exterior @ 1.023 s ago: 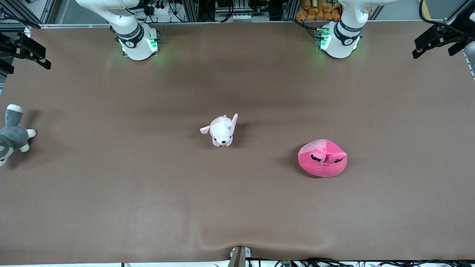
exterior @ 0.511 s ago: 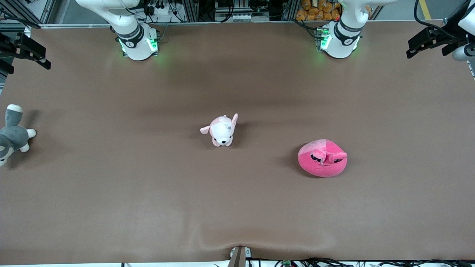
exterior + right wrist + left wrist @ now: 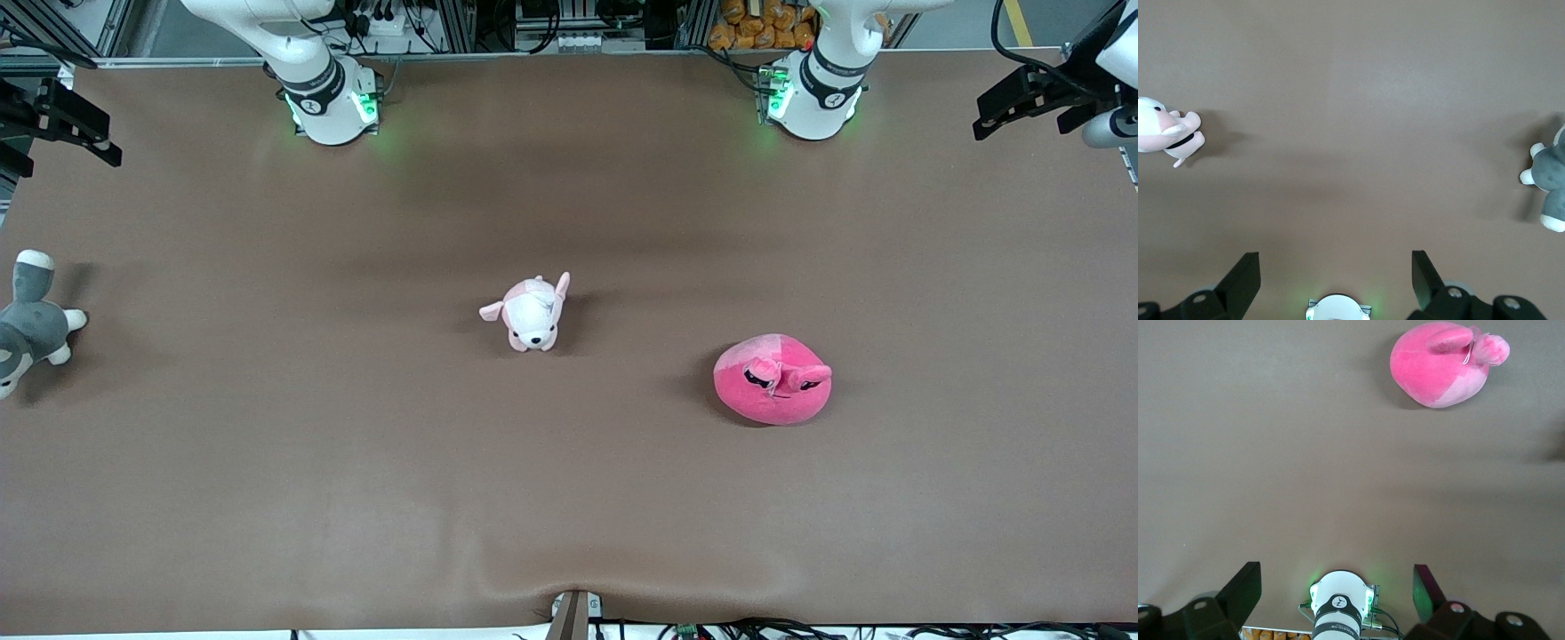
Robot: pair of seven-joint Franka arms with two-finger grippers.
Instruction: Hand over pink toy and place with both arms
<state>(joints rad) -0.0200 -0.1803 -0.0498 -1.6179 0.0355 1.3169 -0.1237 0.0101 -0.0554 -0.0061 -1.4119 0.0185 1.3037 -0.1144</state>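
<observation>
While both arms wait raised, left pincer [image 3: 1337, 592] wide open and empty over the table's [image 3: 267, 462] left-arm end, right pincer [image 3: 1335, 275] likewise at its own end, pink toy [image 3: 772, 382] on the table nearer the camera than the pale puppy plush [image 3: 531, 315].

Pink toy [image 3: 772, 383] soft matt plush; table [image 3: 267, 462] covered in smooth matt brown sheet.
</observation>
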